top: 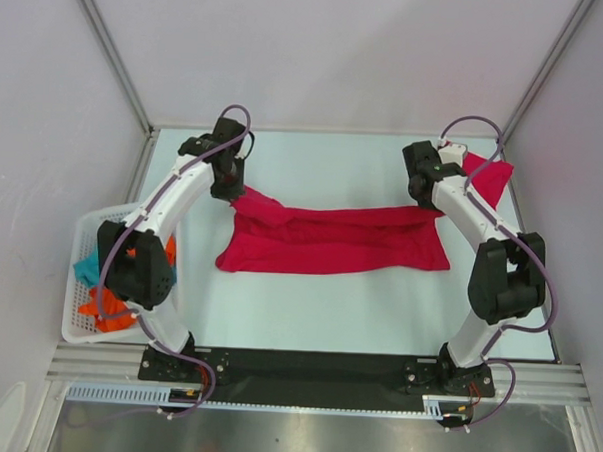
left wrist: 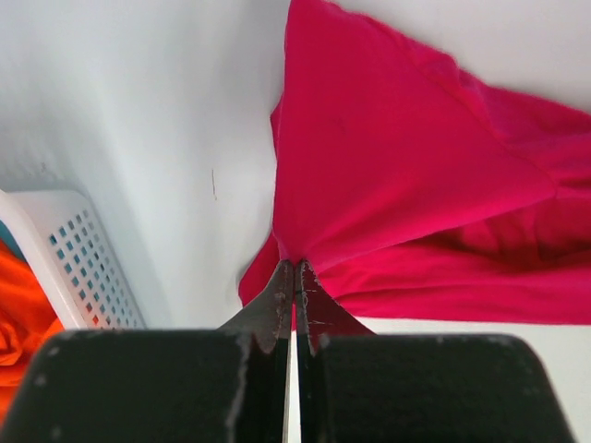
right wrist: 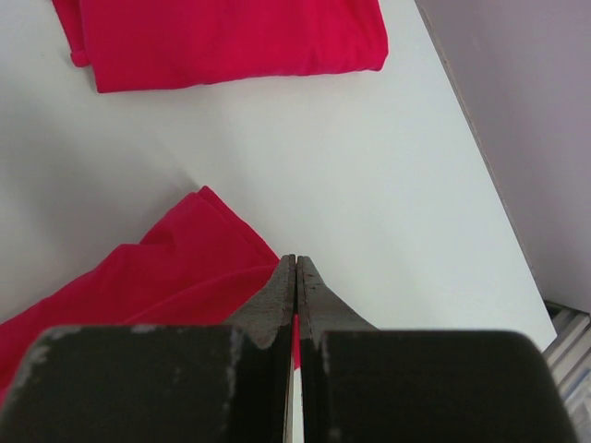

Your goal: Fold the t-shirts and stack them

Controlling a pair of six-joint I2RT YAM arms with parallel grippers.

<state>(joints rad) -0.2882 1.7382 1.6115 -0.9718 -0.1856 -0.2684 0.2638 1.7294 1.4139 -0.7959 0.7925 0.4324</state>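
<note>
A crimson t-shirt (top: 336, 243) lies stretched across the middle of the table (top: 308, 311), partly folded and wrinkled. My left gripper (top: 230, 190) is shut on its left corner; in the left wrist view the fingers (left wrist: 295, 269) pinch the red cloth (left wrist: 388, 157), which hangs off them. My right gripper (top: 430, 199) is shut on the shirt's right corner; in the right wrist view red cloth (right wrist: 166, 268) shows at and between the closed fingertips (right wrist: 296, 262). A second, folded crimson t-shirt (top: 489, 179) lies at the back right and also shows in the right wrist view (right wrist: 231, 41).
A white perforated basket (top: 84, 277) holding orange and teal cloths stands on the table's front left corner; its wall shows in the left wrist view (left wrist: 83, 263). Enclosure walls stand close on the left, back and right. The table's right edge (right wrist: 480, 157) runs beside the folded shirt.
</note>
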